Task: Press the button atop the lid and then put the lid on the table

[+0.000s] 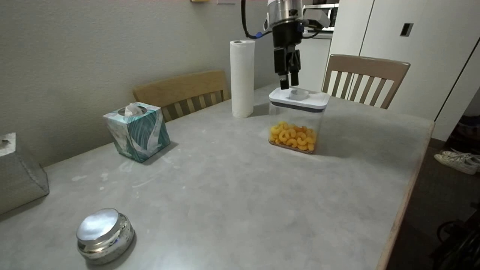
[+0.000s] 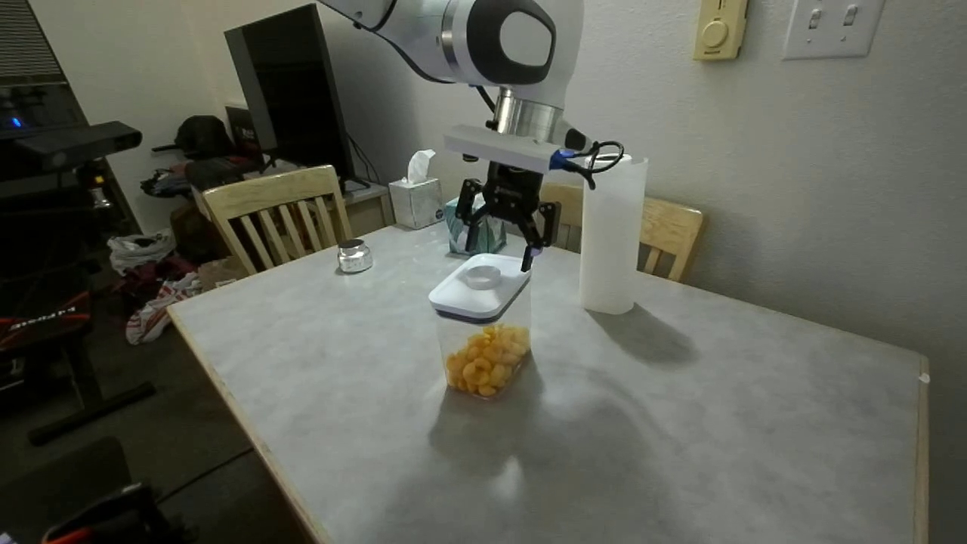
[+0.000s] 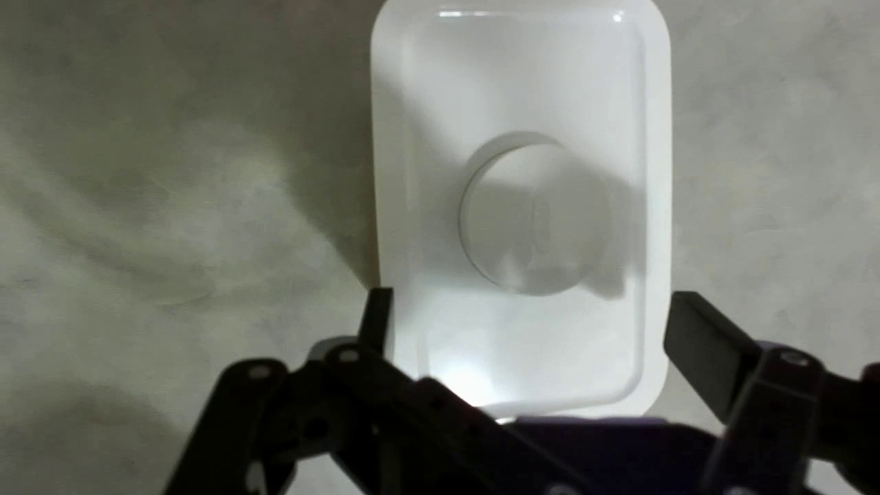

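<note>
The white rounded-rectangle lid (image 1: 318,99) sits on top of a clear container (image 1: 294,123) with yellow curved pieces inside, upright on the grey table (image 1: 232,195). The lid also shows in an exterior view (image 2: 457,295) and in the wrist view (image 3: 522,75). The round white button (image 1: 299,93) at the lid's centre looks raised; it also shows in the wrist view (image 3: 536,220). My gripper (image 2: 499,254) is open and empty, pointing down just above the lid. In the wrist view, the gripper (image 3: 533,309) has its fingers on either side of the lid's width, nearer one end than the button.
A paper towel roll (image 1: 242,78) stands near the container. A teal tissue box (image 1: 138,131), a grey tissue box (image 1: 22,172) and a round shiny metal object (image 1: 105,236) are on the table. Wooden chairs (image 1: 367,78) stand around the table, and a wall (image 1: 93,56) runs behind.
</note>
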Robot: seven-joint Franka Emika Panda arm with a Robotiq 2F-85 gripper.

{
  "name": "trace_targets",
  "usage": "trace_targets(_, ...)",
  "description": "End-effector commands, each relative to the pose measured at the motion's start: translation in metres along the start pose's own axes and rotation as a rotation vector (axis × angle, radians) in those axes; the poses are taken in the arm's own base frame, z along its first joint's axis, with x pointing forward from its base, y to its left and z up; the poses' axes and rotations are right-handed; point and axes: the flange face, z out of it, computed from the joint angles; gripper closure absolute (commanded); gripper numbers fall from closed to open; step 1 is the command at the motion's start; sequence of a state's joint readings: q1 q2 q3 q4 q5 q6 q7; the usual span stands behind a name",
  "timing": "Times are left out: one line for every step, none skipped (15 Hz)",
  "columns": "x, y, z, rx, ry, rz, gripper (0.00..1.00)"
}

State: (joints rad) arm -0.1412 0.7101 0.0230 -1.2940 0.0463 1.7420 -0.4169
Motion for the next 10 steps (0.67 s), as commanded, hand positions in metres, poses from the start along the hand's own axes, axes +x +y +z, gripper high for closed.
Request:
trace_targets(-0.0065, -0.0029, -0.0022, -0.006, -0.008, 0.051, 0.0)
trace_targets(-0.007, -0.0046, -0.002, -0.006, -0.006, 0.063, 0.02)
trace_targets(-0.0074, -0.006, -0.002, -0.007, -0.007, 0.074, 0.05)
trace_targets(-0.008, -0.0071, -0.0017, -0.008, -0.008, 0.084, 0.07)
trace_targets(-0.0084, -0.0078, -0.0013, -0.007, -0.007, 0.094, 0.14)
trace_targets(-0.0093, -0.0084, -0.0007, -0.006, -0.006, 0.104, 0.17)
trace_targets(-0.0098, -0.0092, -0.0004, -0.005, -0.006, 0.112, 0.21)
trace_targets(-0.0106, -0.0096, 0.0, -0.005, -0.007, 0.12, 0.27)
trace_targets(-0.0119, -0.0101, -0.0001, -0.005, -0.008, 0.127, 0.22)
trace_targets(-0.0139, -0.0107, -0.0004, -0.005, -0.009, 0.137, 0.2)
